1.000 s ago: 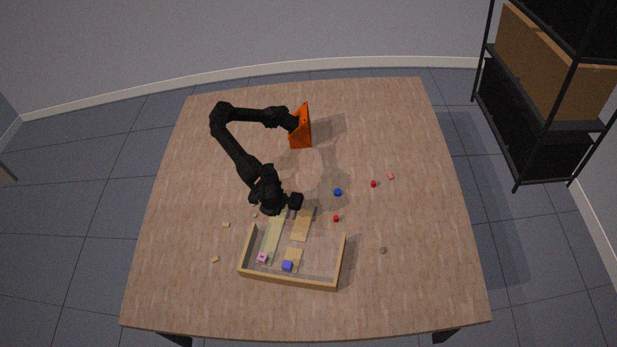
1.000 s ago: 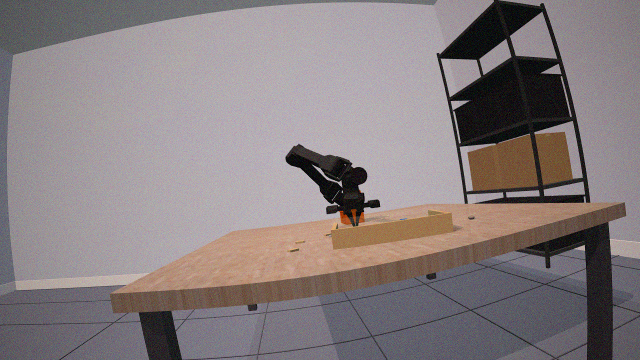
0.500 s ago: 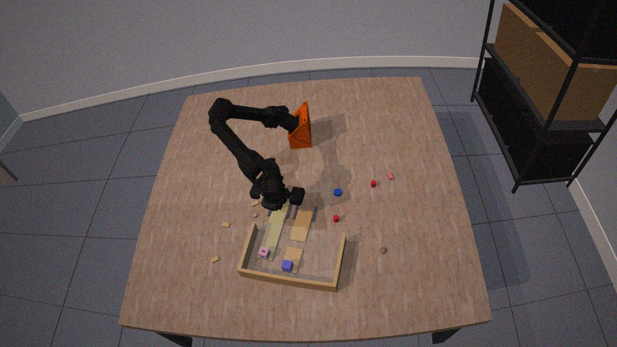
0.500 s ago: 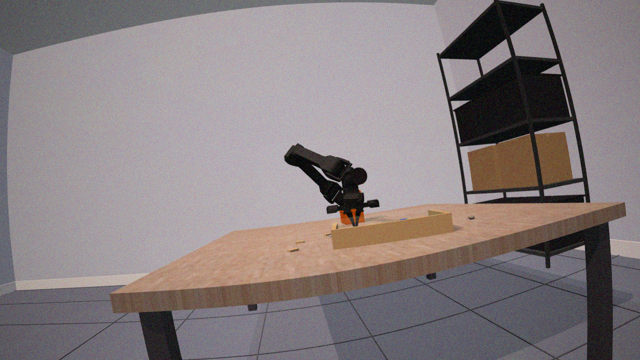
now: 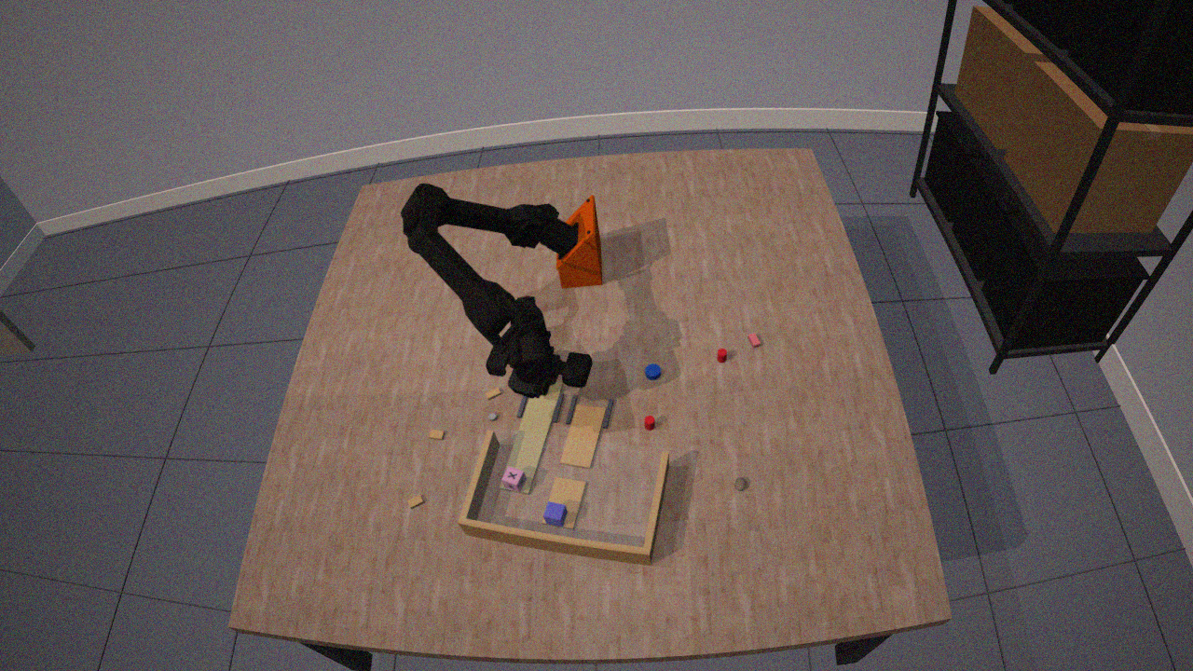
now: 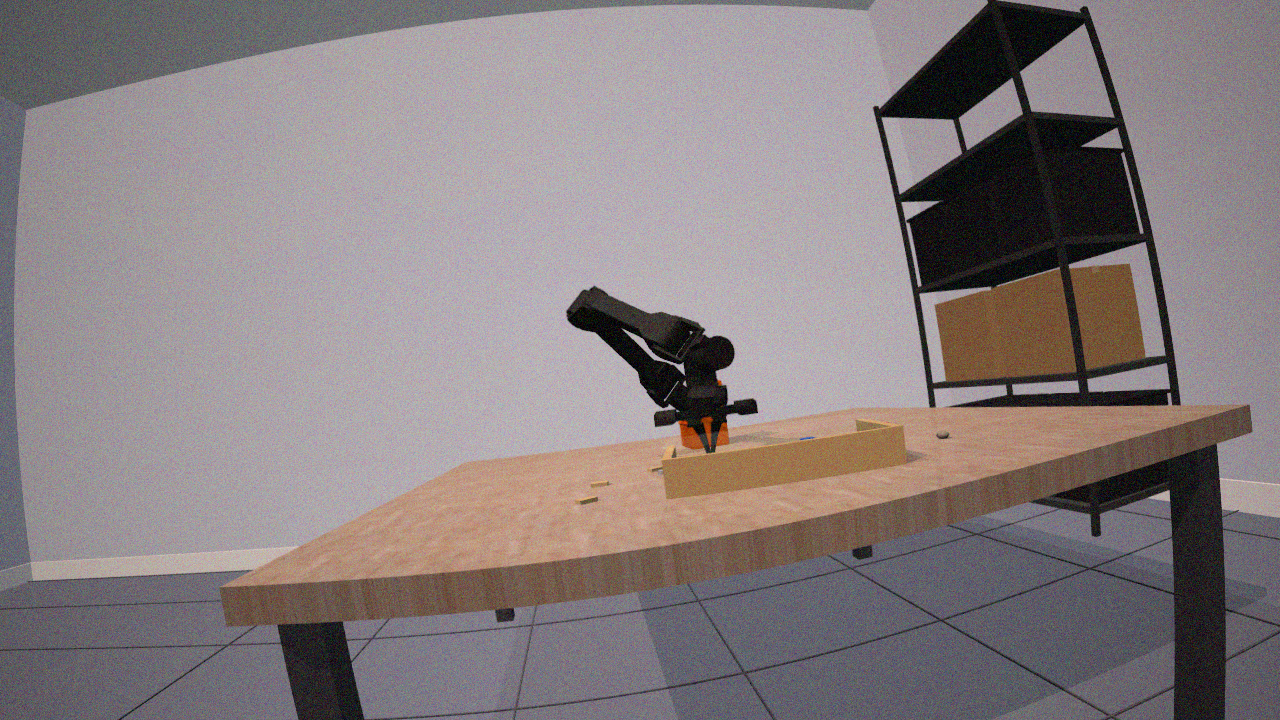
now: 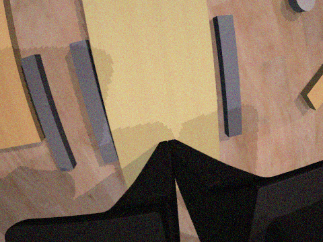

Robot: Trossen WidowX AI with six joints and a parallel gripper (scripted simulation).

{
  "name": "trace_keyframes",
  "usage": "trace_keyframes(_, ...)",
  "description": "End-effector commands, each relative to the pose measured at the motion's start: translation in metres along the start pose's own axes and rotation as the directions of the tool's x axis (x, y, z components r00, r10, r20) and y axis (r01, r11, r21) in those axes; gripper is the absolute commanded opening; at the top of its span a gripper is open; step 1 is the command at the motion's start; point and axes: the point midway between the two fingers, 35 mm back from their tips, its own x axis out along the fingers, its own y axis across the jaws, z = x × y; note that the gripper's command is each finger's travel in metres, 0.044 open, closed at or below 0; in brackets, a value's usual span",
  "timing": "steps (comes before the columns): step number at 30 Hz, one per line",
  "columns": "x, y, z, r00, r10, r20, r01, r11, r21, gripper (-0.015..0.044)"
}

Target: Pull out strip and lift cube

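Note:
My gripper [image 6: 711,449] [image 7: 168,148] is shut with nothing between its fingers, pointing down at the near part of the pale yellow strip [image 5: 535,438] [image 7: 151,77]. Whether the tips touch it is unclear; the arm hides them in the top view. This strip looks unbroken and carries the pink cube [image 5: 512,479], marked with an X, at its far end. The orange strip is in two pieces: a near piece [image 5: 585,433] [image 7: 17,111], and a separate far piece [image 5: 569,492] under the plain blue cube [image 5: 555,513].
Low grey rails [image 7: 230,77] [image 7: 94,101] flank the yellow strip. A wooden three-sided wall [image 5: 555,540] [image 6: 787,463] surrounds the cubes' end. A blue disc [image 5: 651,372], red cylinders [image 5: 721,355] [image 5: 649,423] and a dark pebble [image 5: 740,484] lie right; small wood pieces [image 5: 436,434] [image 5: 416,501] lie left.

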Motion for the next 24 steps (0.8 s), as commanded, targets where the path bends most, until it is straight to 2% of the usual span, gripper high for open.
trace_keyframes(1, 0.006, -0.002, -0.016, 1.0, -0.003, -0.028, 0.003, 1.0, -0.007, 0.0)
trace_keyframes(24, 0.005, -0.003, -0.049, 1.0, -0.003, -0.03, 0.003, 1.0, -0.009, 0.0)
